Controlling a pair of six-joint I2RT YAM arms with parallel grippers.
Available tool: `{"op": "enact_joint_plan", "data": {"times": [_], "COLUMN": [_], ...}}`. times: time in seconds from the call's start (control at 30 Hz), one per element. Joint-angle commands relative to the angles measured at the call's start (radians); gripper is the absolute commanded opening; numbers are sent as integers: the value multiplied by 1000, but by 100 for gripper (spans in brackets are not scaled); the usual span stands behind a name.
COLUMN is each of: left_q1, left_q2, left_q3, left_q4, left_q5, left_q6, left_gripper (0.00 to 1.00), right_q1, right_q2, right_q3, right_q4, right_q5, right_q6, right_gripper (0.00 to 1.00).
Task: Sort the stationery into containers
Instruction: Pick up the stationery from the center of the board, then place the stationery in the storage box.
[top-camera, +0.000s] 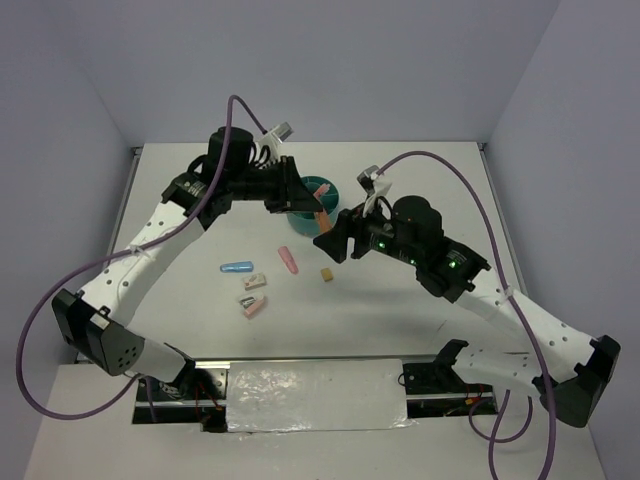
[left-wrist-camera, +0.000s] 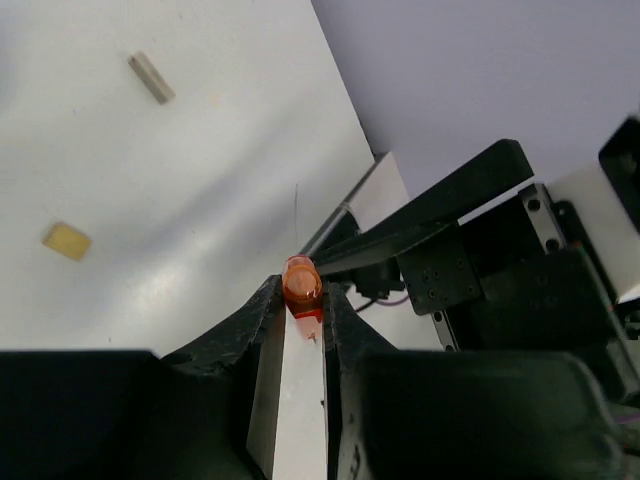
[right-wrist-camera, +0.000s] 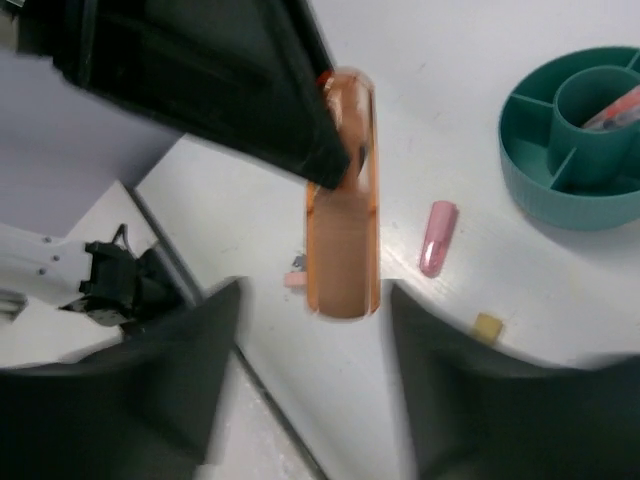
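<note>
Left wrist: left fingers (left-wrist-camera: 343, 330) pinch orange capsule (left-wrist-camera: 302, 285); right wrist: right fingers (right-wrist-camera: 180, 390) spread, flanking it.

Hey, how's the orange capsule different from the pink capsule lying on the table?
The orange capsule is up in the air, pinched at one end by the left claw; the pink capsule lies flat on the table, untouched. The orange capsule looks see-through, the pink capsule solid. Both are long with rounded ends, and both are outside the teal tub.
</note>
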Motion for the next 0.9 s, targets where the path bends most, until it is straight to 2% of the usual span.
{"op": "enact_joint_plan", "data": {"times": [0.0, 0.03, 0.07, 0.17, 0.27, 0.3, 0.33, 0.43, 0.53, 0.63, 0.73, 0.87], "left_q1": [1, 2, 5, 27, 109, 117, 122, 132, 154, 166, 172, 175], "left_q2": [21, 24, 29, 70, 140, 161, 178, 237, 320, 375, 479, 533], "left_q3": [121, 140, 172, 212, 238, 247, 255, 248, 325, 323, 388, 410], "left_q4": [-10, -23, -36, -49, -37, -47, -50, 41, 88, 184, 183, 216], "left_q5": [-67, -84, -99, -158, -170, -205, -319, -435, -440, -480, -458, -448], "left_q6": [73, 98, 110, 164, 226, 268, 346, 497, 573, 615, 639, 630], "left_gripper": [0, 0, 0, 0, 0, 0, 0, 0, 0, 0, 0, 0], "right_q1": [8, -1, -6, -47, -92, -100, -103, -103, -103, -103, -103, -104], "right_q2": [-47, -50, -52, -99, -171, -188, -202, -244, -289, -329, -345, -346], "right_q3": [-13, -18, -26, -62, -98, -101, -101, -84, -90, -96, -80, -43], "right_q4": [17, 7, -4, -41, -79, -107, -121, -199, -248, -276, -314, -360], "right_q5": [-13, -13, -10, 22, 59, 65, 68, 65, 47, 11, -9, -1], "right_q6": [-8, -9, -9, -6, -11, -20, -26, -50, -61, -55, -63, -80], "right_gripper": [78, 93, 100, 100, 100, 100, 100, 100, 100, 100, 100, 100]}}
